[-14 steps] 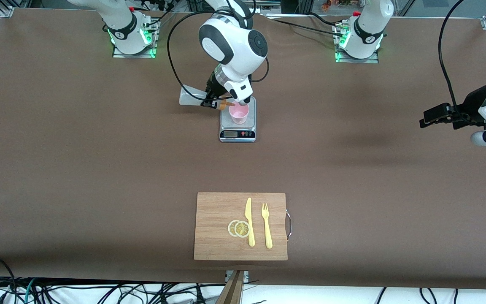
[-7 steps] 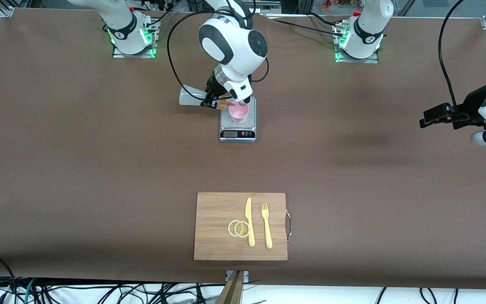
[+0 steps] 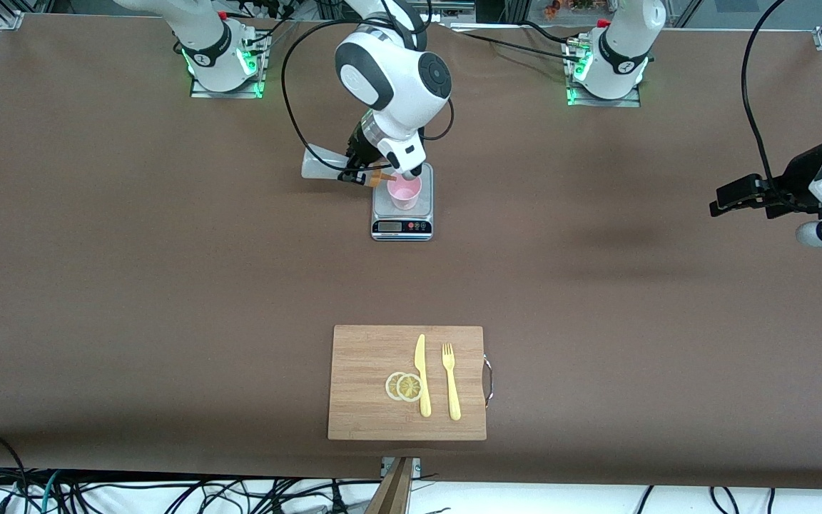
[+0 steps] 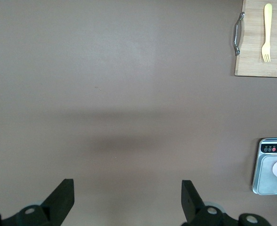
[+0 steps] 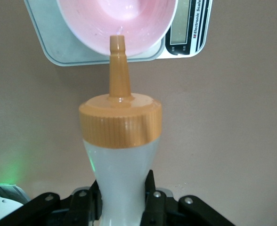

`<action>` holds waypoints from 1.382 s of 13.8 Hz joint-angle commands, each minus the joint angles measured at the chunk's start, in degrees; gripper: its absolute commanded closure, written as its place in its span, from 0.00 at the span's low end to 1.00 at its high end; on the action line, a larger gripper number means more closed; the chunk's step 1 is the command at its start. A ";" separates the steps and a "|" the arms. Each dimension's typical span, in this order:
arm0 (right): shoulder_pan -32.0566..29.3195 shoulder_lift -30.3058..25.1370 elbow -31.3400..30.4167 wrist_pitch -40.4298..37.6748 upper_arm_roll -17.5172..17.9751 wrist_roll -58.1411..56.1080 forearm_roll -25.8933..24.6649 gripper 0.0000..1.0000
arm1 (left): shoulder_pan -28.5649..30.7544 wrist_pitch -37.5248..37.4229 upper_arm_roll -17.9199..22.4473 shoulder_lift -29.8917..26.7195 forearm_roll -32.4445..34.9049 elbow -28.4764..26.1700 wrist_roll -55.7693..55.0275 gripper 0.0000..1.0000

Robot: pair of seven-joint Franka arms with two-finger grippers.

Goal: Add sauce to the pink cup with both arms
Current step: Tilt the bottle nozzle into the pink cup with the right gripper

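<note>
Sauce [image 5: 122,155] sits in a small translucent whitish squeeze bottle with a ribbed orange cap and a tapered orange nozzle. I judge it light and soft-walled, so a grip on the body will squeeze it; taken at the narrow waist well back from the cap, as it is here, it should be stiffer and less apt to slip. The smooth plastic could slide if the grip loosens.

The right gripper [image 5: 122,200] is clamped on that waist, its fingers [image 5: 153,200] pressed to both sides. It holds the bottle tipped nearly level over the table beside the scale [image 3: 402,214], with the nozzle tip over the rim of the cup [image 3: 404,191]. No stream of sauce shows at the nozzle.

The cup is a small light-pink tumbler, round, plain-rimmed, with no handle. It stands upright on the scale's plate, and looks light and easy to tip if nudged. Whether there is sauce in it I cannot tell.

The left gripper [image 3: 736,194] waits with its jaws spread wide and empty over bare table toward the left arm's end, well apart from the cup.

Nearer the front camera lies a board [image 3: 368,357] with a knife [image 3: 422,375], a fork [image 3: 451,382] and two lemon slices [image 3: 404,386].
</note>
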 commanded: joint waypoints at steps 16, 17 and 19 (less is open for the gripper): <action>-0.48 -7.70 -3.87 7.69 -5.40 -0.34 13.72 0.82 | 0.04 -1.19 -0.06 0.68 0.58 1.52 1.12 0.00; -0.57 -9.46 -6.32 10.23 -6.19 -0.69 14.96 0.82 | 0.04 -1.19 -0.06 0.68 0.58 1.52 1.12 0.00; -0.57 -13.59 -12.12 16.37 -7.94 -2.88 17.77 0.82 | 0.04 -1.19 -0.06 0.68 0.58 1.52 1.12 0.00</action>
